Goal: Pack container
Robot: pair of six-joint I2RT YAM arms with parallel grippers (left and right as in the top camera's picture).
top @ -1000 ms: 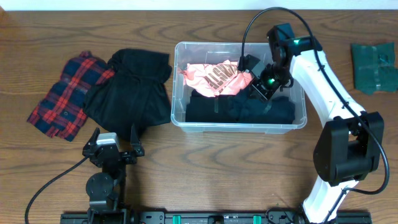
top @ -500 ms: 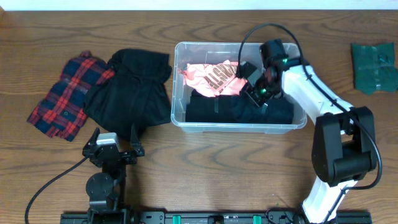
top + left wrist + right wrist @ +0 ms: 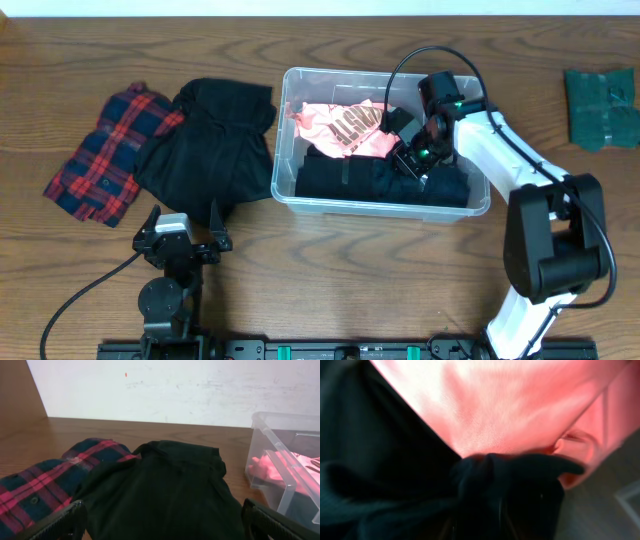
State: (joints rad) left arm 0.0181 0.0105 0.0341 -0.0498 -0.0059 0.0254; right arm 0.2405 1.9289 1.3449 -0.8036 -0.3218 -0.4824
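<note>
Left fingers (image 3: pixel 60 522) wide apart, empty, near front of counter (image 3: pixel 330 270), just short of black garment (image 3: pixel 215 145). Container (image 3: pixel 380 206) mid-counter, holding dark clothing (image 3: pixel 340 178) and pink top (image 3: pixel 340 125). Right fingers (image 3: pixel 410 162) down on the dark clothing; spread cannot tell, wrist view blurred

Red plaid shirt (image 3: pixel 105 150) touching black garment (image 3: pixel 212 140), green cloth (image 3: pixel 600 108) well apart, wooden table (image 3: pixel 340 270)
</note>
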